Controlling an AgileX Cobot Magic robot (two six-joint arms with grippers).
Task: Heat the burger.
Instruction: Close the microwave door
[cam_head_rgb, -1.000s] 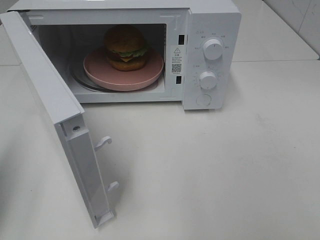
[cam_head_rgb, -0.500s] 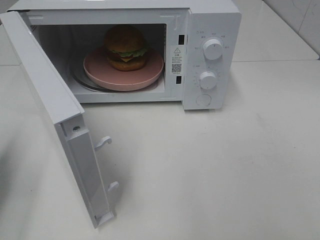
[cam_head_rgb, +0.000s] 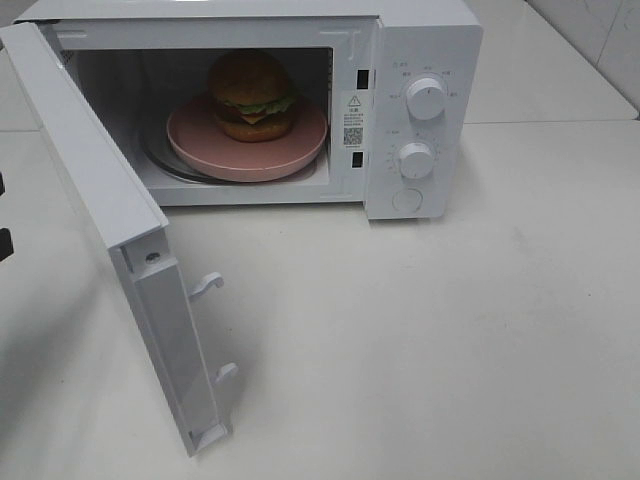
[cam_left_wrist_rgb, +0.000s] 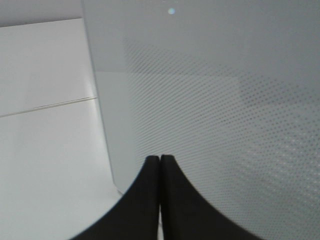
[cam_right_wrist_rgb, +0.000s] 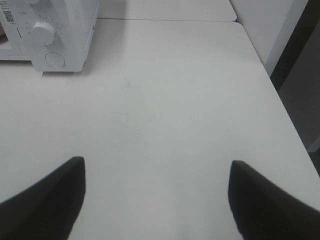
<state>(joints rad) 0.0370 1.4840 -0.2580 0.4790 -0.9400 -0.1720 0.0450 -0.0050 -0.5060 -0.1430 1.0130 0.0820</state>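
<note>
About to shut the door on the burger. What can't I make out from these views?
- left tool: the high view's left edge cuts off all but dark slivers; the wrist view cannot show whether it touches the door.
- right tool: outside the high view.
- Markings around the upper knob: too small, high view.
- Far side of the burger and the plate rim behind it: hidden by the burger, high view.

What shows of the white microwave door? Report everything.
The white microwave door stands upright, swung wide open, its free edge toward the camera. Two white hook latches stick out of that edge. Its outer face shows a grey dotted window. The shut left gripper sits close before that face; contact cannot be told.
</note>
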